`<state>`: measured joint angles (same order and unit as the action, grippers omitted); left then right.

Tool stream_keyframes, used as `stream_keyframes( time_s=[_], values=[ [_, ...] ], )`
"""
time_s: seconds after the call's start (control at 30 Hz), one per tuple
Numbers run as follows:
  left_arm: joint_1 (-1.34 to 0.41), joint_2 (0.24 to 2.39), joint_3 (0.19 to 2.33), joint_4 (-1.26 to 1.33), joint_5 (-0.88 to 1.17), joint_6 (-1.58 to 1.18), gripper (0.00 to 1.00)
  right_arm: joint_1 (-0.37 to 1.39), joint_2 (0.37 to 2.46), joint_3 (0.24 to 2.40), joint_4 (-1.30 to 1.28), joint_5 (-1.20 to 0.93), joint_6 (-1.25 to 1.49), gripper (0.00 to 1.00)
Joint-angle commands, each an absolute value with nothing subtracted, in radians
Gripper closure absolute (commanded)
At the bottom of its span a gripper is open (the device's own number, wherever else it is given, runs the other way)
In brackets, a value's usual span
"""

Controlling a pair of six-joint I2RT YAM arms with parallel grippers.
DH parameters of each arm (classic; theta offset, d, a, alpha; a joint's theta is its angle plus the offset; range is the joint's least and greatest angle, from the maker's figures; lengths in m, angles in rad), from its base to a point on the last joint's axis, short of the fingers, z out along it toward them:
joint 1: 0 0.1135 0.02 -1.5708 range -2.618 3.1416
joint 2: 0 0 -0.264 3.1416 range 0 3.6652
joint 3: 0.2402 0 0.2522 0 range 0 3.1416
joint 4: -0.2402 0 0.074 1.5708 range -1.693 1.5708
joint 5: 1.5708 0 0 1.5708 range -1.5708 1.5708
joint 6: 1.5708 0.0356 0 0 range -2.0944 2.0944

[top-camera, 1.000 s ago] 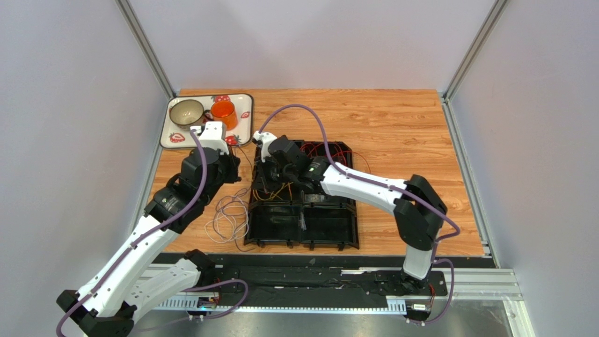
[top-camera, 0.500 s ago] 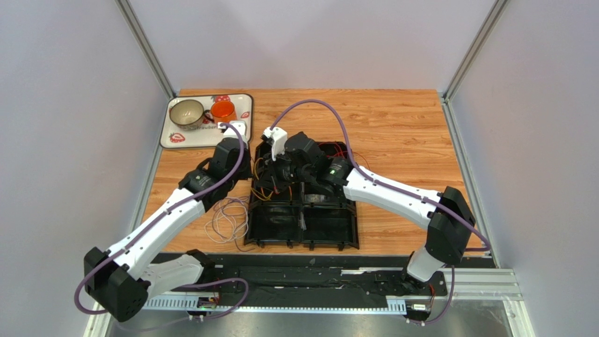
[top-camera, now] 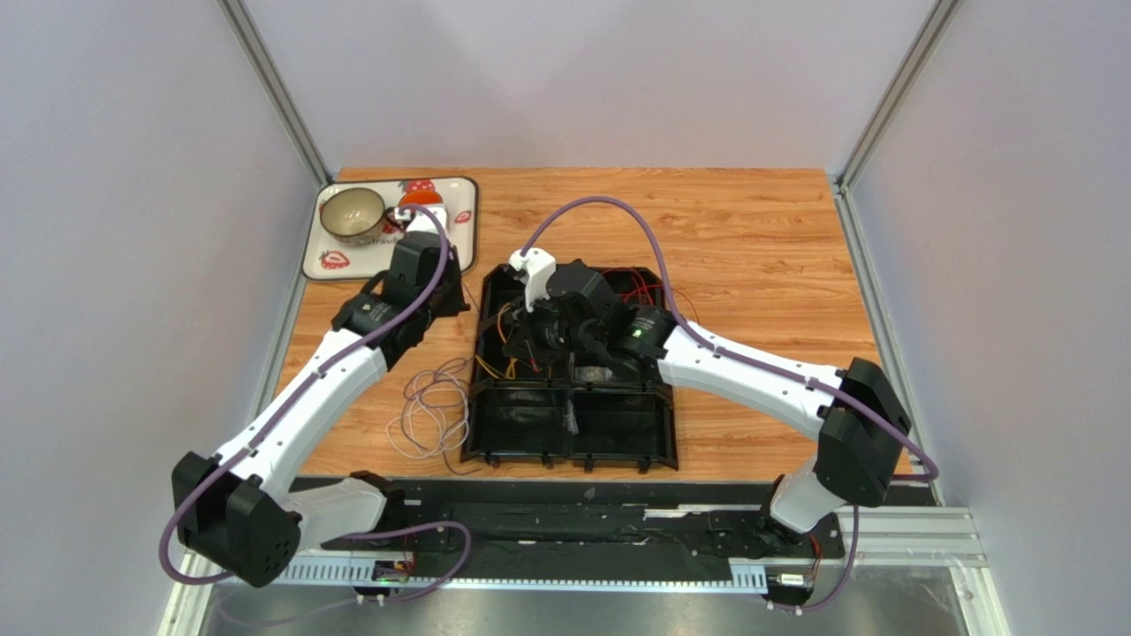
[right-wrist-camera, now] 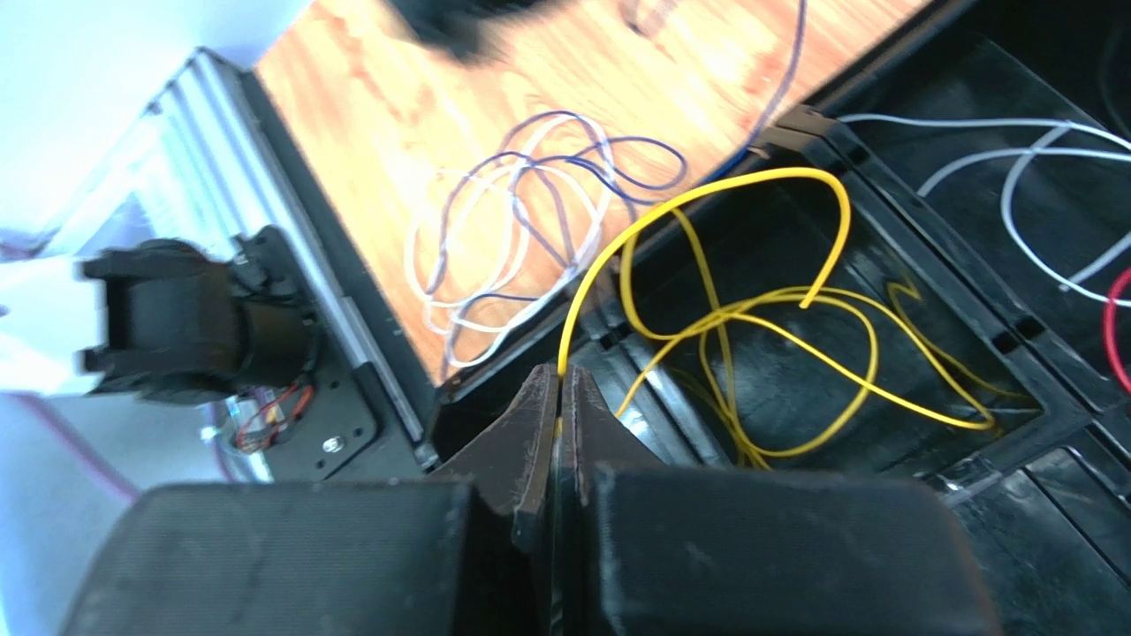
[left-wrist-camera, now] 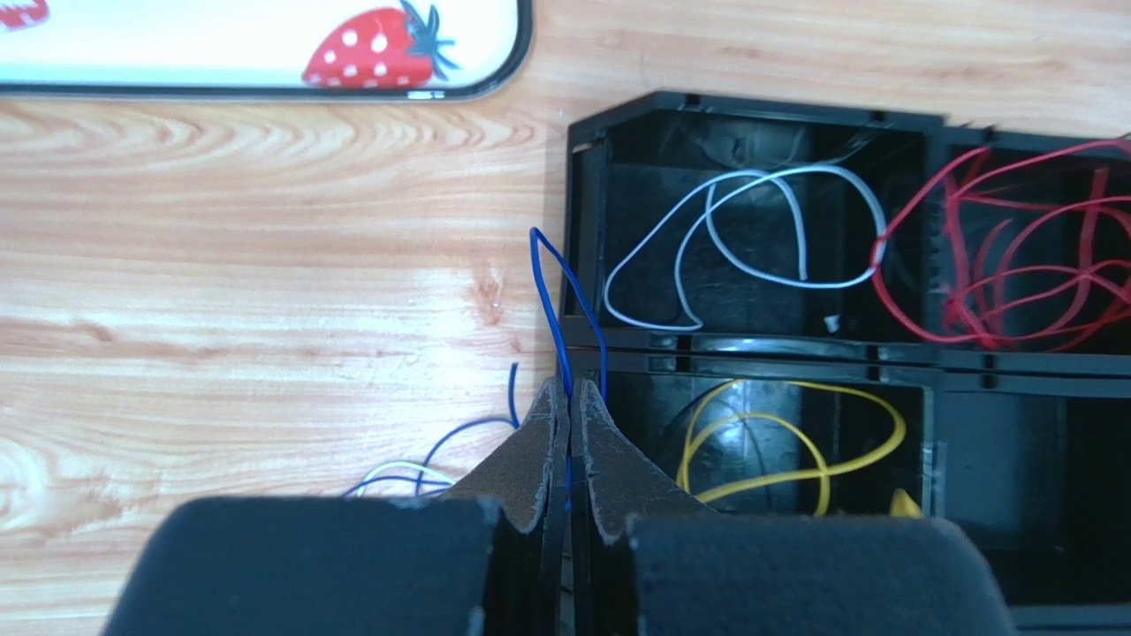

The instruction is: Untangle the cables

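My left gripper (left-wrist-camera: 570,400) is shut on the blue cable (left-wrist-camera: 548,281), which loops up along the left wall of the black organizer (left-wrist-camera: 584,199). In the top view the left gripper (top-camera: 455,308) sits at that organizer's back left corner. My right gripper (right-wrist-camera: 559,384) is shut on the yellow cable (right-wrist-camera: 744,316), whose loops lie in a left compartment. A white cable (left-wrist-camera: 744,225) and a red cable (left-wrist-camera: 1009,272) each lie in a back compartment. A loose tangle of white and blue cables (top-camera: 432,408) rests on the table left of the organizer (top-camera: 624,444).
A strawberry-print tray (top-camera: 325,259) with a bowl (top-camera: 352,212) and an orange cup (top-camera: 422,202) stands at the back left, close behind my left wrist. The black rail (top-camera: 571,524) runs along the near edge. Grey walls close in both sides.
Both arms have stretched out. The left wrist moved back toward the strawberry tray, and the right wrist shifted slightly right over the organizer. Both grippers stayed shut.
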<state>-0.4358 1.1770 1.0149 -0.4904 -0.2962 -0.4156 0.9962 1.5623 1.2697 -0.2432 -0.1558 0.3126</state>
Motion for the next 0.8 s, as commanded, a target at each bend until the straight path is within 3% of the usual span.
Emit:
stream_keyframes(
  time_s=[0.0, 0.23, 0.77],
  values=[
    [-0.434, 1.088, 1.115, -0.547, -0.313, -0.374, 1.0, 0.986, 1.634, 1.327, -0.284, -0.055, 0.299, 1.0],
    [-0.434, 0.947, 1.137, -0.664, -0.341, -0.347, 1.0, 0.951, 1.775, 1.405, -0.336, -0.034, 0.293, 1.0],
    [-0.434, 0.664, 0.928, -0.824, -0.279, -0.384, 1.0, 0.951, 1.954, 1.48, -0.492, 0.051, 0.354, 1.0]
  ],
)
